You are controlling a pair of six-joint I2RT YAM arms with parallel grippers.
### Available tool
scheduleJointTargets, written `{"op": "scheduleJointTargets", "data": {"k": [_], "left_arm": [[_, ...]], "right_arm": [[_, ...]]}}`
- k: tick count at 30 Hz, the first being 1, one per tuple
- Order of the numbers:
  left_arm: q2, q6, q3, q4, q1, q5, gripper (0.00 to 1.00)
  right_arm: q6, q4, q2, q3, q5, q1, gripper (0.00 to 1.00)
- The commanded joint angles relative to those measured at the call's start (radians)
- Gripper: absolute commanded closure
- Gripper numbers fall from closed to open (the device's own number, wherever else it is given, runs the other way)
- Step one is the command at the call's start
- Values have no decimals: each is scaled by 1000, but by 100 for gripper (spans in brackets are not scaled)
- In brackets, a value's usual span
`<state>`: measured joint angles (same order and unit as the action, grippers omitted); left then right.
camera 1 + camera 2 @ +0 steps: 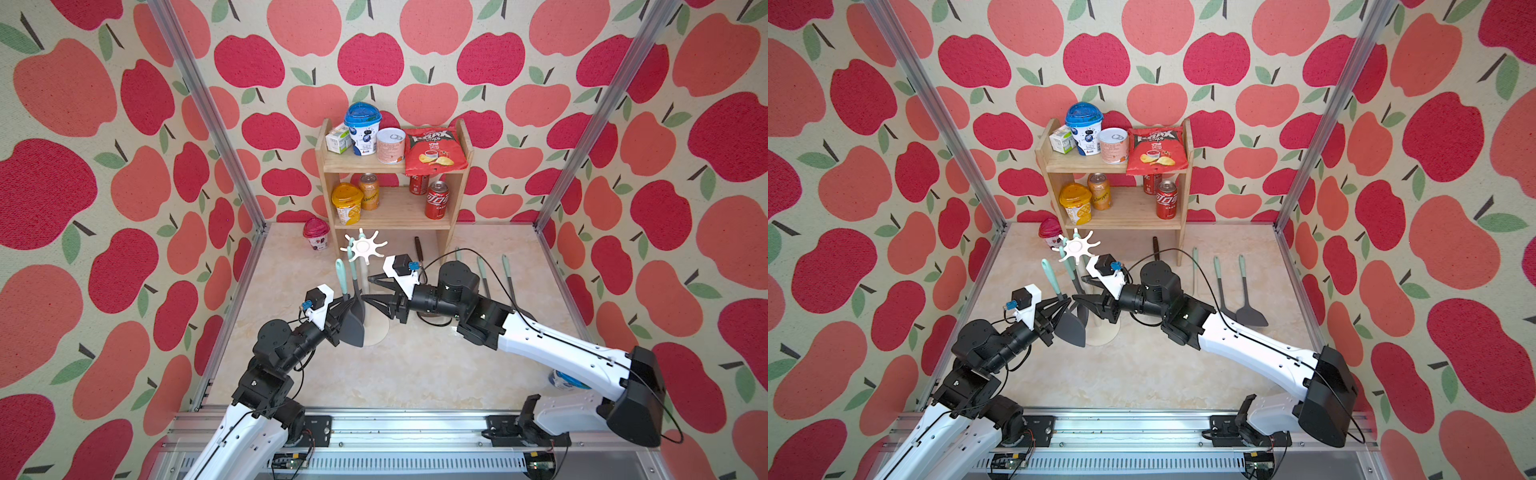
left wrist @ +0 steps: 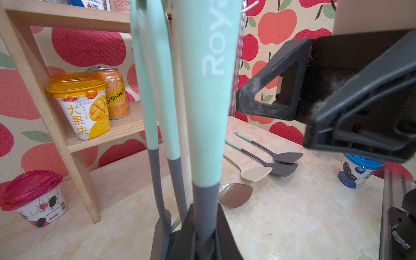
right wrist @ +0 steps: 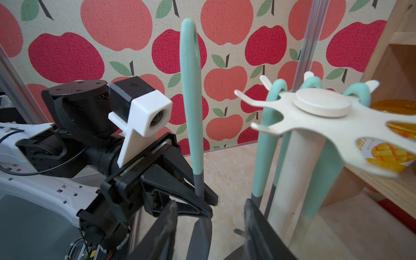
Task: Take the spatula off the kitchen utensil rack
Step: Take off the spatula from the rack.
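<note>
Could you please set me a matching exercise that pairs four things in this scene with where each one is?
Things:
1. spatula
2. chip bag
3. pink-lidded cup
4. orange-lidded cup

Places:
A. lower tier of the wooden shelf
B. on the table, beside the shelf
C. clamped in the left gripper, off the kitchen utensil rack
D. top tier of the shelf

Pairs: 1-C, 2-D, 3-B, 4-A.
</note>
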<state>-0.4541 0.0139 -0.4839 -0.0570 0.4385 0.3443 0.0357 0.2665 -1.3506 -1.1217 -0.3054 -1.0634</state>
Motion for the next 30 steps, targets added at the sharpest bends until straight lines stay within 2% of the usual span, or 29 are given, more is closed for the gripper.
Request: {"op": "scheduleJointTargets", "data": {"k": [1,18,30], "left_arm": [[18,-24,-35,22,0,-6,100],[86,-52,-24,-4,28,78,100],[6,-45,-35,-82,109,67,100]], "right_arm": [[-38,-15,-7,-50,-2,-26,51],[-51,-9,-54,-100,-22,-54,56],[-78,-12,-56,-110,19,-76,58]]}}
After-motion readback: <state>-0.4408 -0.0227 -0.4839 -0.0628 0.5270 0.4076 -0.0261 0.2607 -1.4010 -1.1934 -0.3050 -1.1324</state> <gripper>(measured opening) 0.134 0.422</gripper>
